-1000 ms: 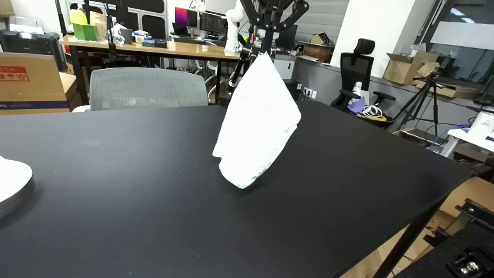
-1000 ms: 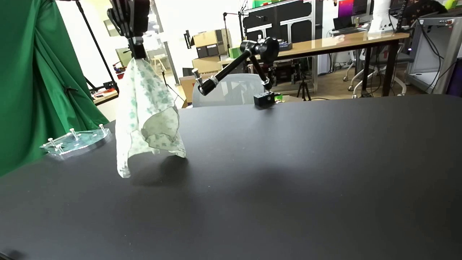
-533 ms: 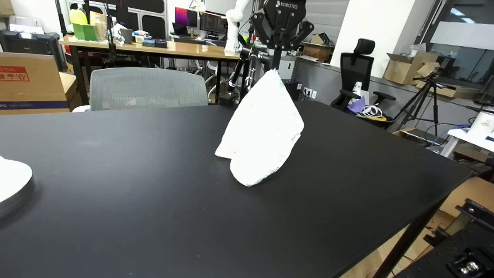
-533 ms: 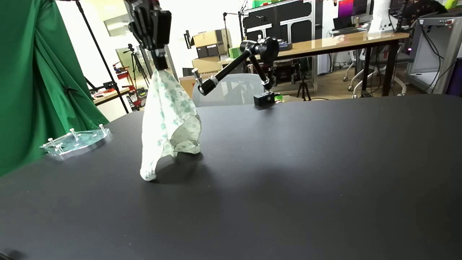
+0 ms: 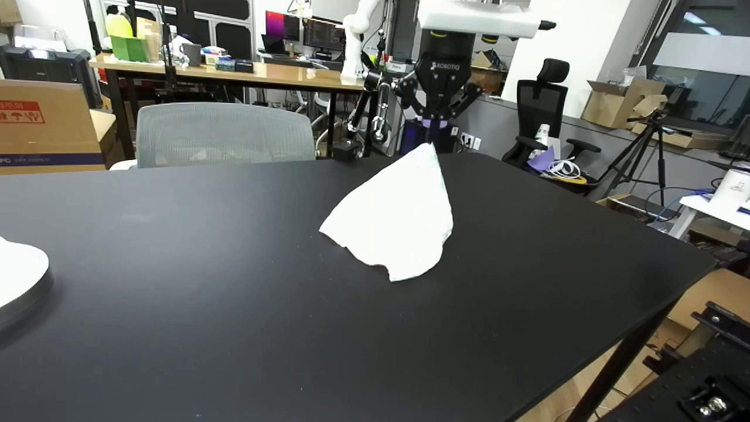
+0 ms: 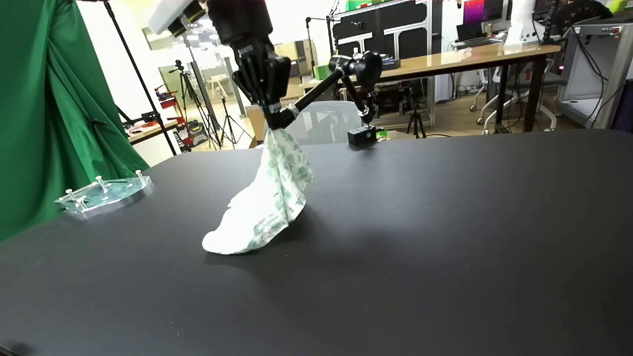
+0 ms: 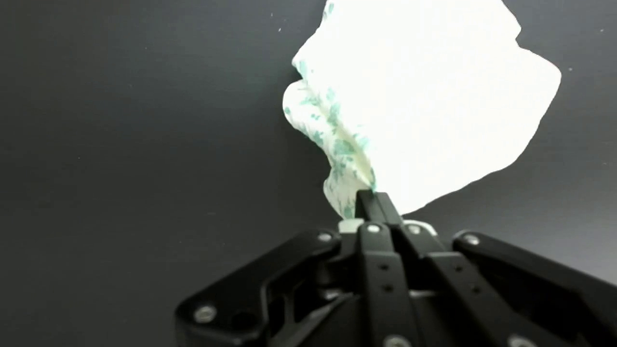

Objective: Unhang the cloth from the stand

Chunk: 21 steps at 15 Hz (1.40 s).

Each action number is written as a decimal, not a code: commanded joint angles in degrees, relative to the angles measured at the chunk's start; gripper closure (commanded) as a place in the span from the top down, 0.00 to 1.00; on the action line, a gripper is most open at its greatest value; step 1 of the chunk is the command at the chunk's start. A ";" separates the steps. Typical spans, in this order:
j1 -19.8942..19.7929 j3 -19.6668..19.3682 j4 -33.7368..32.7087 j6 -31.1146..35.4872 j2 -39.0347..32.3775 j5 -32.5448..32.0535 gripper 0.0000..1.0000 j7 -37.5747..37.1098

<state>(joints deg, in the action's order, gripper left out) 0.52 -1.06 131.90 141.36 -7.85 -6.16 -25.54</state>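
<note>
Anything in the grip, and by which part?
The cloth, by its peaked upper end, pinched in the pincer; whether that end is a corner or a fold, can't tell.

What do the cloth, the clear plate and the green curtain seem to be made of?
Cloth: thin matte fabric, perhaps cotton; it drapes softly.
Clear plate: glossy acrylic or glass; see-through, with bright edges.
Green curtain: matte, probably woven fabric; it hangs in folds.

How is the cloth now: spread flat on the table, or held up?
Held up: in both exterior views, the cloth slopes down from the shut gripper, while its lower edge seems to touch the table.
</note>
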 commanded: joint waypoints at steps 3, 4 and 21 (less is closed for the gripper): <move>0.74 -1.89 0.04 0.25 -0.81 -0.66 0.46 -2.44; 0.83 -1.79 0.26 -0.33 -0.24 -0.45 0.52 -1.97; 2.37 3.11 0.99 -29.30 11.35 -2.89 1.00 10.29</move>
<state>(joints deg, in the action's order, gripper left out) 3.30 1.73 132.12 113.35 1.17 -8.54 -14.80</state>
